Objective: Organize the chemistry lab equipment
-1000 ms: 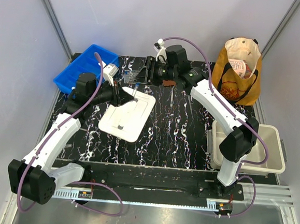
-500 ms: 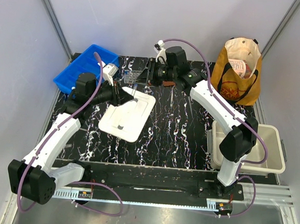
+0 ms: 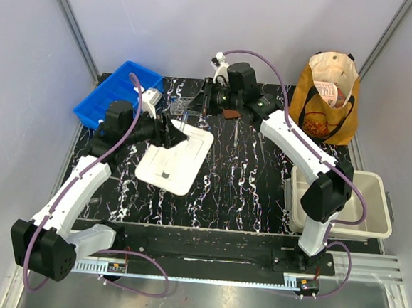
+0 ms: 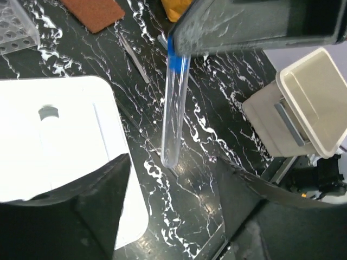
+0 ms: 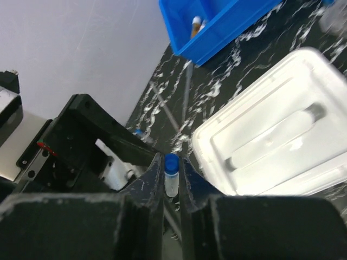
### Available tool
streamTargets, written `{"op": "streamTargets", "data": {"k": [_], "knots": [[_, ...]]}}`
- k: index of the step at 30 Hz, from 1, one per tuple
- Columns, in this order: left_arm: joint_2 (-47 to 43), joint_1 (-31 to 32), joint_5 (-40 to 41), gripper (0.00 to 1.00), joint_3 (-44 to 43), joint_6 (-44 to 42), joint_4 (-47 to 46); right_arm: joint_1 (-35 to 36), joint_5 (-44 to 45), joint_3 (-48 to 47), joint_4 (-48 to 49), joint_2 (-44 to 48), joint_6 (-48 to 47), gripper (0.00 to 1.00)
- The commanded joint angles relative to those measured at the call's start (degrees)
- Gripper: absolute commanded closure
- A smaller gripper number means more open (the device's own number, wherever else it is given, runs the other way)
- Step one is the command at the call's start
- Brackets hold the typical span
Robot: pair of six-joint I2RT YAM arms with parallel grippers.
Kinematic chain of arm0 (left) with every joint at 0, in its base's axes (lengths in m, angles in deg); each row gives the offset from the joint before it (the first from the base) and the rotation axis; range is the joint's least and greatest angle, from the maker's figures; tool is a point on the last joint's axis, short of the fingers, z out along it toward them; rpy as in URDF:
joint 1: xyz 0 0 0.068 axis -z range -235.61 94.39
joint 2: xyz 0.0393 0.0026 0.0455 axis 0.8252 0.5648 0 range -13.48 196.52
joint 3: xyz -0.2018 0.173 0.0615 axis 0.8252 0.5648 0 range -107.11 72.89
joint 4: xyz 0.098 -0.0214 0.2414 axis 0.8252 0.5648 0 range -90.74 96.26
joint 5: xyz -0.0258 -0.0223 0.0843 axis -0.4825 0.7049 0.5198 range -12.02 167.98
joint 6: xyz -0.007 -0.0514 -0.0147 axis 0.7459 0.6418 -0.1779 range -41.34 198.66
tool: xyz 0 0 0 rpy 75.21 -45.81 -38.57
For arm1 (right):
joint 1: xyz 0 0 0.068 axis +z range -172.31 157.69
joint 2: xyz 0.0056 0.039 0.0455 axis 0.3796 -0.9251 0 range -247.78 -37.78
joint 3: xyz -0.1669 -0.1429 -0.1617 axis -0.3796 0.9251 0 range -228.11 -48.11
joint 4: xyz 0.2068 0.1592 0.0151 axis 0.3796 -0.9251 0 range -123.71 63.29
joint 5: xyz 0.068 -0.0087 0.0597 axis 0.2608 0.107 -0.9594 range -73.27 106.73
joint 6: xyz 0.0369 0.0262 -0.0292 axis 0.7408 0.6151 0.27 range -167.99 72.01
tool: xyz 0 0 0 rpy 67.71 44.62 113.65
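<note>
A clear blue-capped tube [image 4: 176,103] hangs upright over the black table, above the white tray's far edge. My right gripper [image 5: 171,157] is shut on the tube [image 5: 172,184] at its blue cap. My left gripper [image 4: 172,179] is open, its fingers standing apart on either side below the tube's rounded tip, not touching it. In the top view both grippers meet near the tray's far corner [image 3: 200,136]. A dark notch shows in the tray. The small clear tube rack [image 3: 183,104] stands just behind.
A blue bin [image 3: 115,90] at the back left holds capped vials [image 5: 196,24]. Thin metal tools [image 4: 133,57] and a brown pad [image 4: 95,11] lie right of the rack. A beige bin [image 3: 373,210] sits at the right edge, a tan tote bag [image 3: 328,99] behind it.
My right gripper has closed on the tube near its cap. My left gripper has opened and let go of the tube. Both arms have barely moved.
</note>
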Motion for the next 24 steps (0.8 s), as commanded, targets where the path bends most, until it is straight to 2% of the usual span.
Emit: {"op": "streamTargets", "data": {"k": [1,4,6,9,12,15,19,24], "knots": [[-1.28,0.20,7.74,0.23,-2.57,-0.56,3.83,-0.03,9.41,-5.19,4.53,-1.64,-11.14,0.88],[-2.77,0.20,15.82,0.13,-2.05,-0.47,7.61,-0.38,16.72,-7.92,6.89,-4.53,-16.08,0.88],[-4.79,0.20,25.90,0.06,-1.43,1.19,10.15,-0.47,19.89,-9.15,10.66,-7.08,-19.41,0.87],[-6.29,0.20,41.46,0.01,-1.34,3.13,16.31,-0.39,22.97,-9.95,17.60,-11.04,-23.98,0.87],[-7.78,0.20,50.11,0.01,-0.90,4.19,19.83,-0.38,22.54,-11.44,25.69,-15.08,-29.26,0.85],[-9.98,0.20,54.69,0.01,0.33,6.20,20.63,-0.39,22.54,-12.06,31.50,-19.38,-33.30,0.83],[-12.53,0.20,53.21,0.01,1.82,6.39,18.70,-0.47,23.51,-16.70,32.74,-26.15,-37.61,0.83],[-13.33,0.20,53.12,0.01,2.62,6.56,17.99,-0.91,23.24,-21.63,32.92,-32.66,-38.68,0.83]]}}
